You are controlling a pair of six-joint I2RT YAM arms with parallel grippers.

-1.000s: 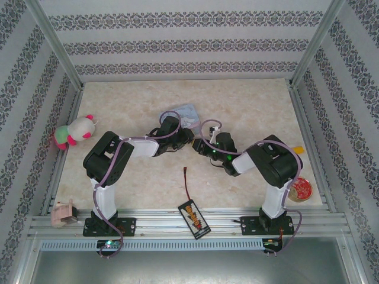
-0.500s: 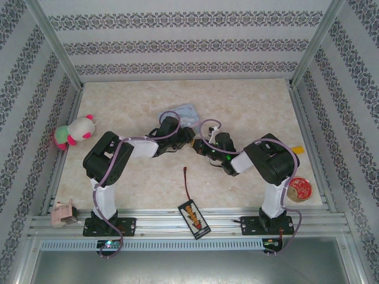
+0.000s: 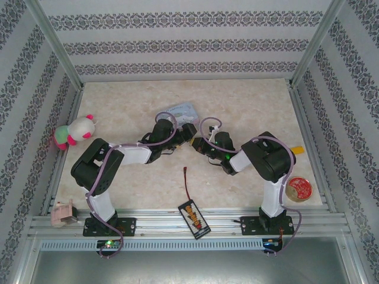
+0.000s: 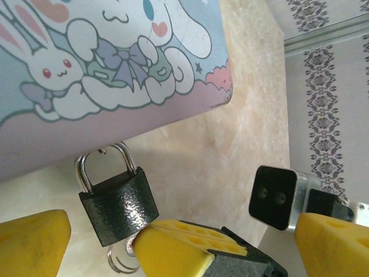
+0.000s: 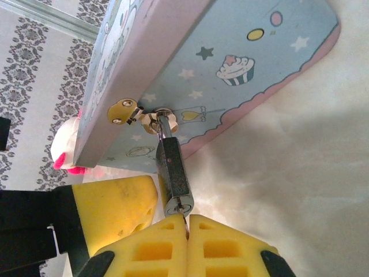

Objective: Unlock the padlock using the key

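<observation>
Looking down from above, we see a pale marbled table [image 3: 254,106] boxed in by walls [image 3: 189,44] papered with dark floral bands, with an aluminium frame [image 3: 189,223] along the near edge. A plush toy [image 3: 74,131] lies at the table's nine o'clock edge and a round red-topped object [image 3: 299,189] at four o'clock. A small wooden piece [image 3: 62,214] rests on the rail at seven o'clock. A black card [image 3: 194,218] sits at six o'clock, with a thin red wire [image 3: 189,189] running from it toward twelve.

The blue cartoon tin [image 3: 183,110] lies near the middle, its near side covered by the arms in the top view. The padlock [image 4: 118,199] hangs by its shackle from the hasp [image 5: 124,109] on the tin; in the left wrist view the shackle's top passes behind the tin's edge. The key [image 5: 184,216] is hard to make out: we see just a sliver of metal between the keyhole and the yellow pads, and a wire ring [image 4: 118,262] under the lock body.

Both arms reach in from six o'clock with elbows bent outward, their wrists meeting just short of the tin. The left gripper [image 3: 187,132] comes from nine o'clock with its fingers spread wide, one on each side of the padlock. The right gripper [image 5: 187,224] comes from three o'clock, its pads pressed together on the key at the padlock's keyhole end.
</observation>
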